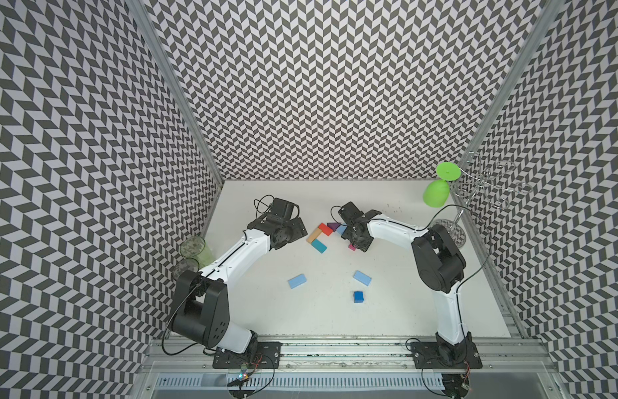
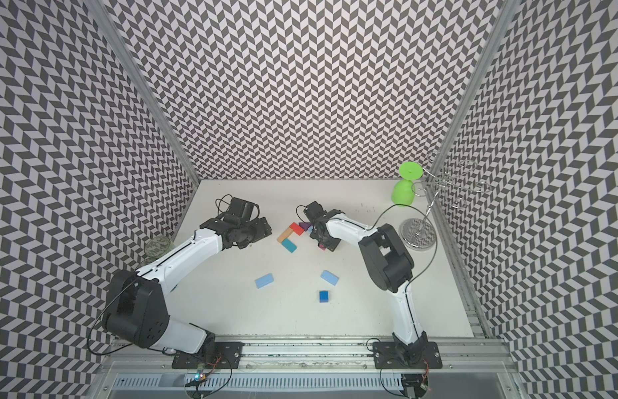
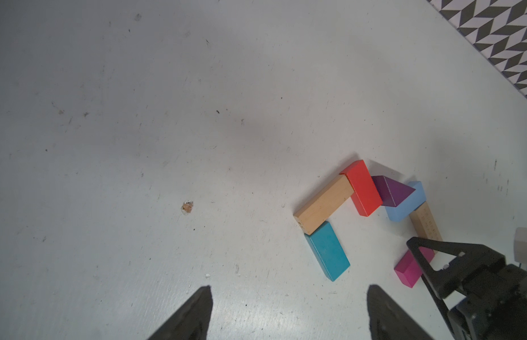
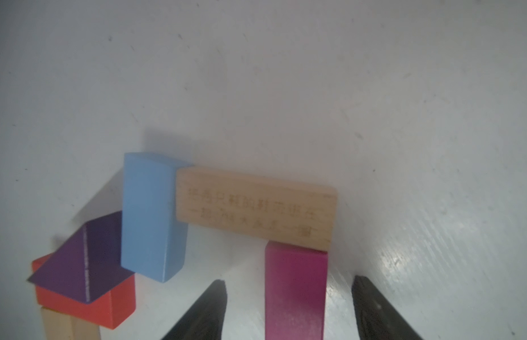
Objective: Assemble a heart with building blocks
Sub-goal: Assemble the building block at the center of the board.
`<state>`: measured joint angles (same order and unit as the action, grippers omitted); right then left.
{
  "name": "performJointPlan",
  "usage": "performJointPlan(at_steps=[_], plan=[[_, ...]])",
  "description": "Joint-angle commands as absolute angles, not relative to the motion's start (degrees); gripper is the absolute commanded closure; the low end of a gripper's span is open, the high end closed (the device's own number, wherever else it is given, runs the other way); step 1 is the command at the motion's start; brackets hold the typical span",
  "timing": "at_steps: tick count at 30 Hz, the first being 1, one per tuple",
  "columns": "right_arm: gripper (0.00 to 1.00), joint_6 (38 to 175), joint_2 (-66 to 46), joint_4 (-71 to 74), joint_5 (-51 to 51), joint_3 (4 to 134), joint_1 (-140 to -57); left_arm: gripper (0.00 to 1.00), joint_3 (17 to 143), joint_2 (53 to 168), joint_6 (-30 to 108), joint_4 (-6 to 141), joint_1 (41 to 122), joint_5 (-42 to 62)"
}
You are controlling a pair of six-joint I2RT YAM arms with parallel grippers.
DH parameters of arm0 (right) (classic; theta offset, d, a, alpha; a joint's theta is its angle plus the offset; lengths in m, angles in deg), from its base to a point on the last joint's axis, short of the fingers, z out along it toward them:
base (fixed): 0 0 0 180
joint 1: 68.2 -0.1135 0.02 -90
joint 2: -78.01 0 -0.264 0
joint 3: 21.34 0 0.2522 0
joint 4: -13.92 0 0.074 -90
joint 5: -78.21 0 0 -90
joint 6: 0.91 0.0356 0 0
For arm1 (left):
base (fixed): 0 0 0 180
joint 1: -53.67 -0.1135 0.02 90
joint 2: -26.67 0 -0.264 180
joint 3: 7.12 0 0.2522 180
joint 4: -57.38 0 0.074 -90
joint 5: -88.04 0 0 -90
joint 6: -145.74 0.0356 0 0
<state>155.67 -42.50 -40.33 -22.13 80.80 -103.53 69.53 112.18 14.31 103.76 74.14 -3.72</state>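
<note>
in a top view the widest free room is the bare table (image 1: 259,311) at lower centre, broken only by one light blue block (image 1: 297,281), a second light blue block (image 1: 362,278) and the blue cube (image 1: 358,296), all well apart. the strip along the back wall at upper centre is open. the left arm (image 1: 238,252) and right arm (image 1: 393,229) flank the heart outline (image 1: 314,236) at centre. the right gripper (image 4: 289,281) straddles the magenta block (image 4: 294,294), with gaps on both sides. tumblers (image 1: 193,247) crowd the left edge; goblet (image 1: 437,195) and wire rack (image 1: 487,186) fill the upper right.
</note>
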Motion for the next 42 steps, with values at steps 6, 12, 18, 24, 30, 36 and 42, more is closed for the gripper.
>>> performJointPlan(at_steps=[6, 12, 18, 24, 30, 36, 42], plan=[[0.3, 153.4, -33.4, -43.2, -21.0, 78.6, -104.2, 0.16, 68.4, 109.3, 13.3, 103.5, 73.8, -4.1], [0.04, 136.4, -15.8, -36.2, -24.0, 72.3, -107.7, 0.15, 69.4, 107.4, 10.5, 107.5, 73.8, -6.8], [0.01, 117.7, 0.3, -14.9, -9.5, 51.2, -106.6, 0.15, 62.5, 102.9, 0.4, 108.6, 73.7, -4.7], [0.0, 94.1, 0.0, -24.0, 0.2, 49.0, -106.7, 0.09, 49.6, 97.8, -13.4, 104.4, 74.3, 4.2], [0.04, 71.2, -4.2, -36.8, -7.9, 52.1, -106.7, 0.08, 47.2, 96.1, -23.1, 106.5, 78.1, 4.1], [0.13, 66.9, -10.7, -35.5, -11.4, 49.9, -107.2, 0.07, 44.5, 96.1, -35.2, 105.9, 83.6, 4.6], [0.23, 68.5, -17.3, -31.8, -11.1, 48.8, -109.3, 0.01, 42.7, 97.0, -44.3, 107.1, 87.5, 3.8]])
